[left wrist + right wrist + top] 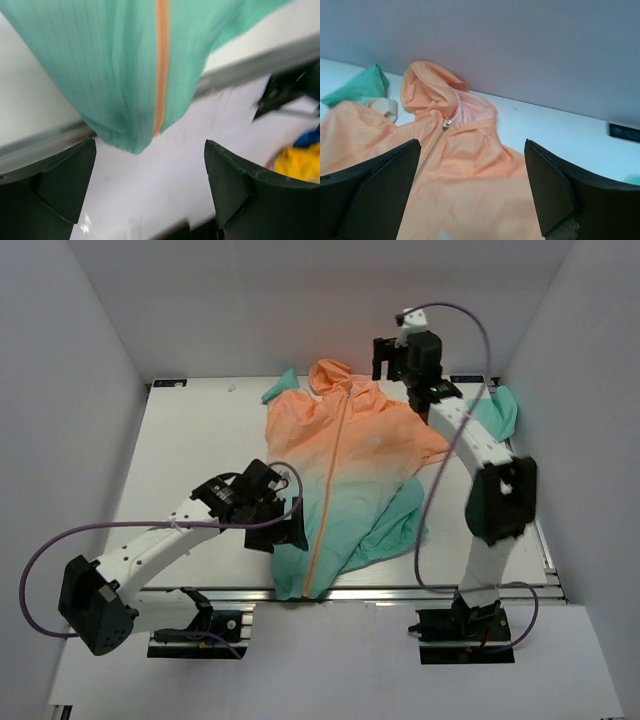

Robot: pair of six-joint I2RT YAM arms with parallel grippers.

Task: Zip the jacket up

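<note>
The jacket (345, 475) lies flat on the table, peach-orange at the hood and chest, teal at the hem. Its orange zipper (335, 475) runs closed from hem to collar. The silver slider (445, 123) sits at the collar under the hood (432, 87). My left gripper (290, 525) is open and empty, just left of the teal hem (120, 90), whose lower corner hangs over the table's front edge. My right gripper (385, 360) is open and empty, raised above the table's back edge to the right of the hood.
A teal sleeve end (500, 410) lies at the right behind my right arm. Another teal sleeve end (357, 87) lies left of the hood. The metal rail of the table's front edge (260, 62) crosses the left wrist view. Something yellow and blue (300, 160) lies below the table.
</note>
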